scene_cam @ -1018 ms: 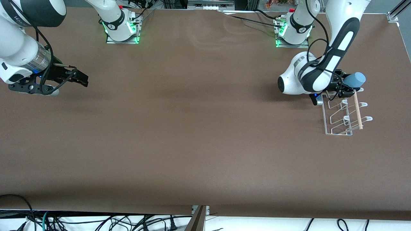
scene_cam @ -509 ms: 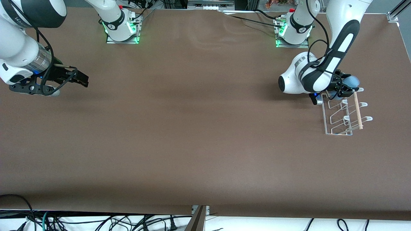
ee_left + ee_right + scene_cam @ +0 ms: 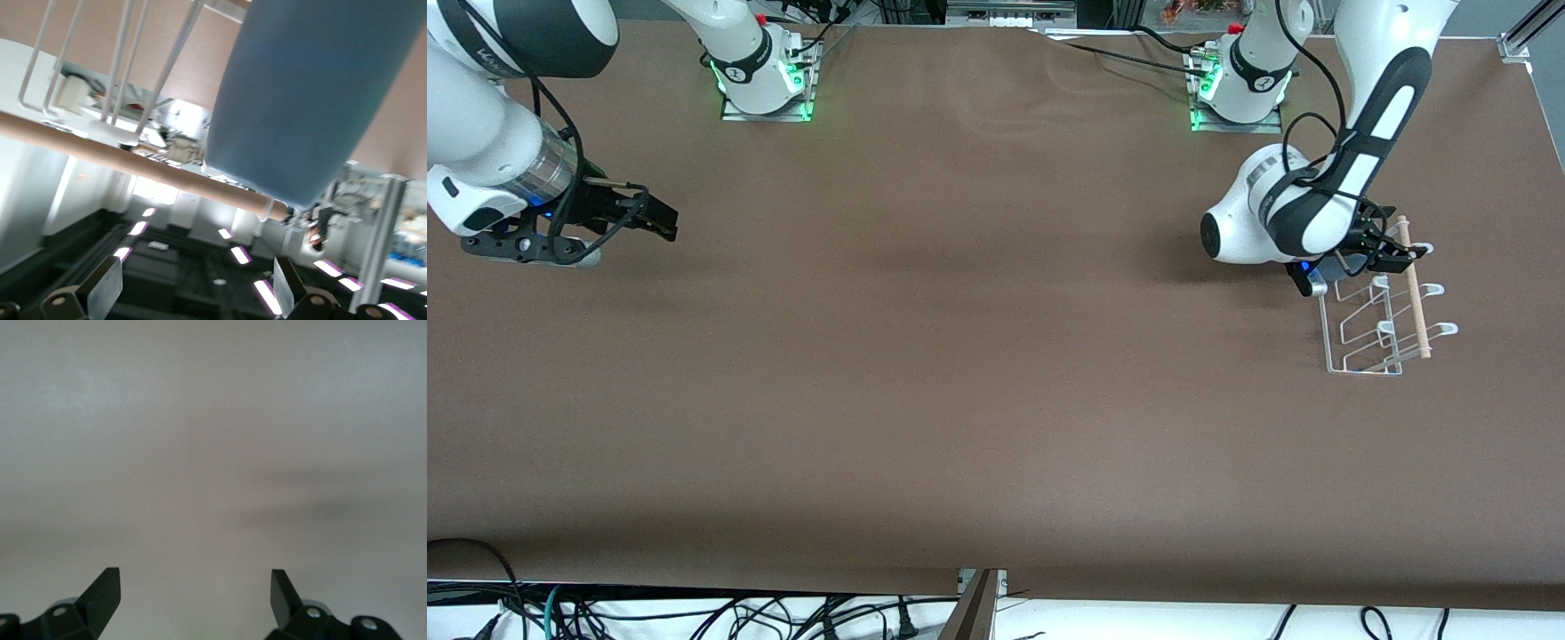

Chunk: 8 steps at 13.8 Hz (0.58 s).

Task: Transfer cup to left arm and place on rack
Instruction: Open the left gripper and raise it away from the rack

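My left gripper [image 3: 1385, 252] hangs over the end of the rack [image 3: 1360, 331] that lies farthest from the front camera. The rack is a small white wire frame standing near the table [image 3: 960, 373] edge at the left arm's end. A light wooden rod [image 3: 1414, 293] lies across it.

In my left wrist view, the two black fingers [image 3: 101, 292] stand wide apart, with nothing between them. The cup [image 3: 307, 100], a light-blue tumbler, fills much of that view. It is just ahead of the fingertips and clear of both. It lies tilted at the rack, crossing in front of the rod, beside the bent wire prongs [image 3: 123, 63]. I cannot tell whether it sits over a prong or only leans there. From the front camera my left arm's wrist hides nearly all of the cup.

My right arm waits. Its gripper [image 3: 656, 219] hangs high over bare table near the edge at the right arm's end, well apart from the rack. Its fingers [image 3: 103, 590] are spread wide and hold nothing.
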Tool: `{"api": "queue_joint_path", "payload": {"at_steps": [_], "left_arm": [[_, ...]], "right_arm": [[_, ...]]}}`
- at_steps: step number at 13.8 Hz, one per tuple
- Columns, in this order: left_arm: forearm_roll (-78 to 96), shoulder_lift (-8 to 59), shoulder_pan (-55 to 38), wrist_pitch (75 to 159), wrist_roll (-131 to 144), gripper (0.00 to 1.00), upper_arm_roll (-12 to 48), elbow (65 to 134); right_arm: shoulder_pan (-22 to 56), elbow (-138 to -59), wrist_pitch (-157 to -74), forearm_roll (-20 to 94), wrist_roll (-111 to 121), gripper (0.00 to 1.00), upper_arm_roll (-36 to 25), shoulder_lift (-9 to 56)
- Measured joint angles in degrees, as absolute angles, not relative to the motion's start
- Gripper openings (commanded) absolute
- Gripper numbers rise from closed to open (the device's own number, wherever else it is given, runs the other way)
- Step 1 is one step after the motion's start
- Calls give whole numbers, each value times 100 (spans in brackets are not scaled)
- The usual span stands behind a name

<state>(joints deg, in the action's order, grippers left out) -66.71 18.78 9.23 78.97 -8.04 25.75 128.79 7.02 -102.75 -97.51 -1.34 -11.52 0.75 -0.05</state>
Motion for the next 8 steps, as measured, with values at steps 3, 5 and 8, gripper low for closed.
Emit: {"api": "queue_joint_path", "payload": {"at_steps": [3,5,8], "left_arm": [[-5550,1761,932,7854,-786,100,2569,12038],[-4770,1678,947,7756,-787,100,2559,11444],[-3666,1618,1042,7543,-785,100,2547,10430]], "right_arm": [[780,-10275,-9750,-134,-1152,99,81,9],[779,-10275,-9750,-136,-1152,99,77,34],[778,-10275,-9750,-138,-1152,99,74,46]]}}
